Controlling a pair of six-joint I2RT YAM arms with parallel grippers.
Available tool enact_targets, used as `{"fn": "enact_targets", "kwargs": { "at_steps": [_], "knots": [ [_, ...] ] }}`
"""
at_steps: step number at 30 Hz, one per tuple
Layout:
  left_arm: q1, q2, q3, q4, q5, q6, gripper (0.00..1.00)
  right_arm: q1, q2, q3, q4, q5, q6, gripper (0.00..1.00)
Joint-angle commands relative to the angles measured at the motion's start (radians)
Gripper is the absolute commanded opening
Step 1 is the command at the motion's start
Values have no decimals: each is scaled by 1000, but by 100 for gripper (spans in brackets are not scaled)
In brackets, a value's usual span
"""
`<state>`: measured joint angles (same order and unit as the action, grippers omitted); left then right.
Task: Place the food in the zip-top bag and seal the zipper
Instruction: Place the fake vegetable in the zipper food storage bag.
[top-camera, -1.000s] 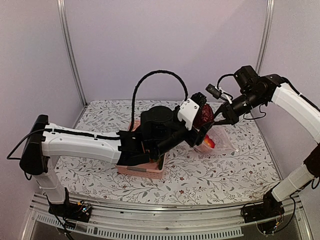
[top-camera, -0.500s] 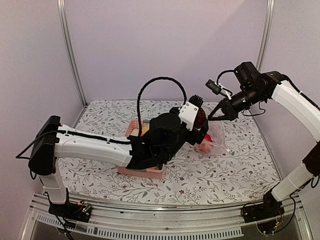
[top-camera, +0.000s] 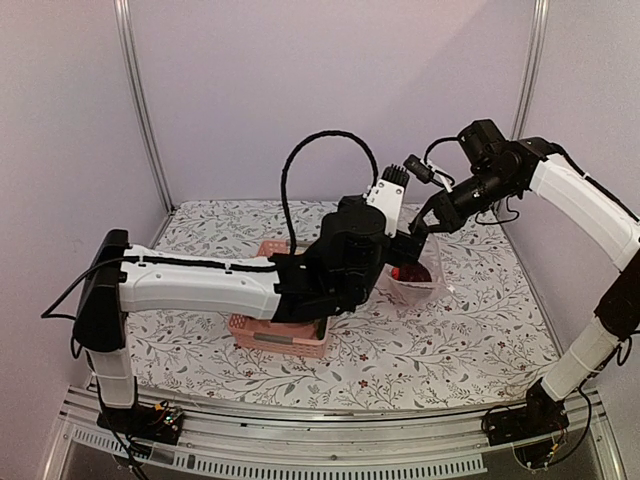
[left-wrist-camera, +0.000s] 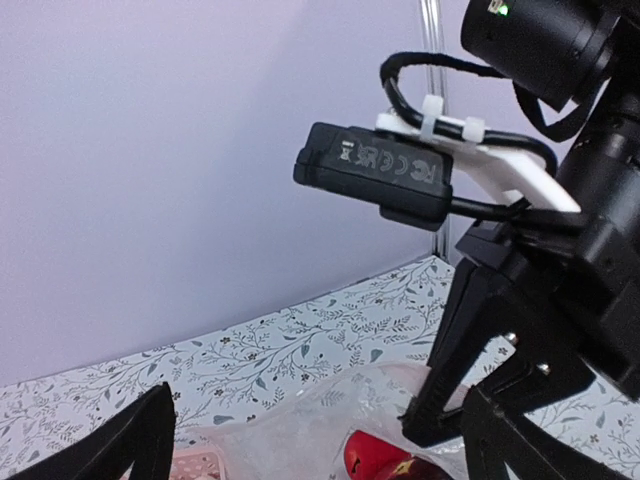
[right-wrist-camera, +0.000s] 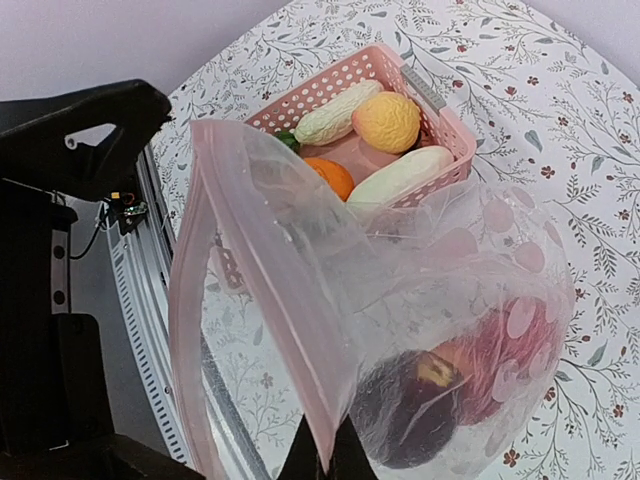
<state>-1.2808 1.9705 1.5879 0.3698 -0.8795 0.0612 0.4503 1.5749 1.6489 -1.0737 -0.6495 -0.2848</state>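
Left end effector (left-wrist-camera: 315, 425): spread wide, nothing between the fingers, hanging just above the bag mouth. Right end effector (right-wrist-camera: 322, 458): pressed together, pinching the rim of the zip-top bag (right-wrist-camera: 300, 270) and holding it up off the bench (top-camera: 470, 340).

- pink basket (right-wrist-camera: 335, 82): beyond the bag from the right end effector, below and behind the left one. It holds an orange (right-wrist-camera: 330, 178), a yellow-orange fruit (right-wrist-camera: 386, 120) and two pale long pieces.
- In the bag, under the right pinch: red fruit (right-wrist-camera: 495, 365) and dark fruit (right-wrist-camera: 400, 410), touching at the bottom.
- zipper (right-wrist-camera: 183, 300): tinted strip along the mouth edge, running up from the right end effector.

Handling, judged:
- The bag is thin soft film and only one rim is held, so the mouth could sag and the load pulls on the pinch.
- The food looks light, rigid and smooth, and the round pieces will roll. Grip the round ones across the middle and the long ones across the short axis.
- The zipper needs both lips aligned, then a pinch at one end run along it.
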Motion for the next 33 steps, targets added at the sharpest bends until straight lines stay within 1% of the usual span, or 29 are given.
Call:
{"fn": "enact_targets", "kwargs": {
  "at_steps": [1, 3, 5, 6, 8, 10, 13, 16, 21, 24, 28, 30, 32, 33],
  "knots": [
    [-34, -100, -19, -27, 21, -50, 100, -5, 33, 50, 17, 25, 17, 0],
    [-53, -155, -80, 1, 116, 25, 100, -5, 52, 68, 10, 32, 11, 0],
    [-65, -225, -156, -56, 299, 122, 95, -5, 61, 72, 5, 45, -6, 0],
    [-66, -262, -191, -110, 390, 157, 91, -5, 62, 67, 5, 48, -16, 0],
    [-65, -322, -227, -240, 538, 174, 87, -5, 53, 47, 7, 45, -35, 0],
    [-60, -348, -213, -379, 620, 173, 83, -5, 39, 21, 8, 39, -53, 0],
    [-60, -327, -138, -596, 687, 199, 79, -2, 11, -15, -3, 16, -88, 0],
    [-61, -259, -58, -715, 690, 228, 74, 6, -16, -48, -12, -8, -102, 0],
    [-58, -161, 22, -745, 645, 279, 73, 29, -49, -76, -30, -25, -105, 0],
    [-55, -94, 90, -796, 631, 306, 71, 31, -63, -84, -46, -22, -110, 0],
    [-54, 21, 223, -876, 517, 371, 67, 31, -73, -98, -71, -32, -123, 0],
    [-62, 99, 309, -949, 429, 417, 61, 32, -78, -97, -76, -49, -124, 0],
    [-64, 179, 407, -1020, 366, 436, 49, 32, -83, -97, -76, -50, -123, 0],
    [-64, 203, 450, -1045, 358, 442, 43, 33, -84, -97, -76, -45, -123, 0]
  ]
}}
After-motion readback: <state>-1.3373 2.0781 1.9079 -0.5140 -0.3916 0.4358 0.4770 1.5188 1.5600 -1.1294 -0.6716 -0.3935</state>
